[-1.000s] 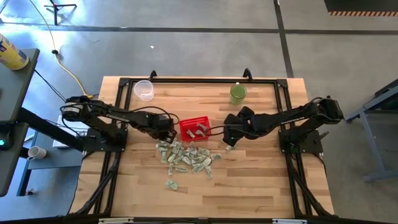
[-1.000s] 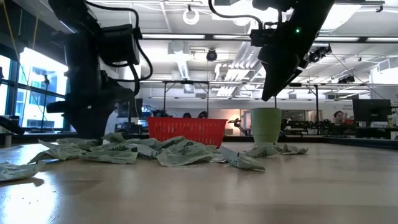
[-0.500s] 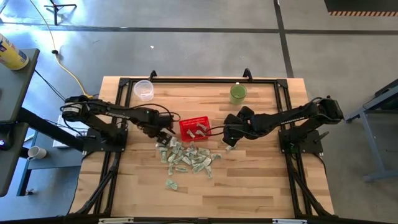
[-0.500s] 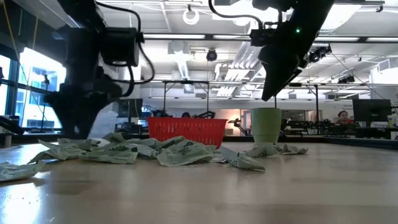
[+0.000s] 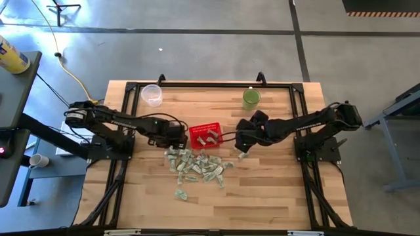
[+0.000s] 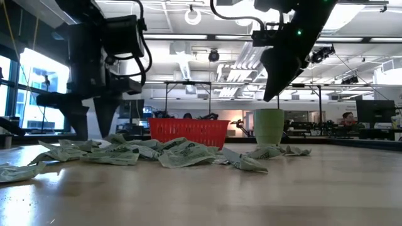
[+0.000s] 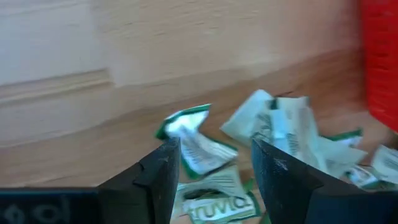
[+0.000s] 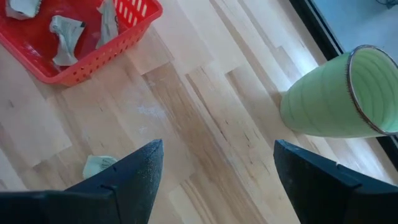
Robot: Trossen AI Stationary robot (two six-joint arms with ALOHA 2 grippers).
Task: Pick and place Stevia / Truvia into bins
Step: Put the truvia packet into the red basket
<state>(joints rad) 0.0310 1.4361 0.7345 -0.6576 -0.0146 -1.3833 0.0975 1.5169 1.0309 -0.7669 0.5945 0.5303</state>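
A: How much free board is seen around the work?

B: The wooden table (image 5: pixel 262 190) is bordered by a black metal frame (image 5: pixel 210 84). Broad bare planks are left along the near edge and at both near corners. The far corners are taken up by a clear plastic cup (image 5: pixel 151 94) and a green cup (image 5: pixel 251 98), each well apart from the middle.

A: Where are the task's things found?

B: The red basket (image 5: pixel 205 135) is placed near the table's centre, its sides a plastic lattice; a few sachets are already seen inside it. The sachets (image 5: pixel 197 165), crumpled green-and-white paper, are heaped just in front of the basket, and one stray packet (image 5: pixel 180 194) is left nearer the front edge.

A: And the arms?

B: The left gripper (image 5: pixel 176 139) is stretched in low from its side, just beside the basket's left wall and over the heap's edge. In its wrist view the fingers (image 7: pixel 163 171) are held apart, pointed down at a crumpled packet, with nothing gripped between them. The right gripper (image 5: pixel 240 141) is reached in from the other side, raised above the board right of the basket, its jaws spread wide and empty over bare wood.
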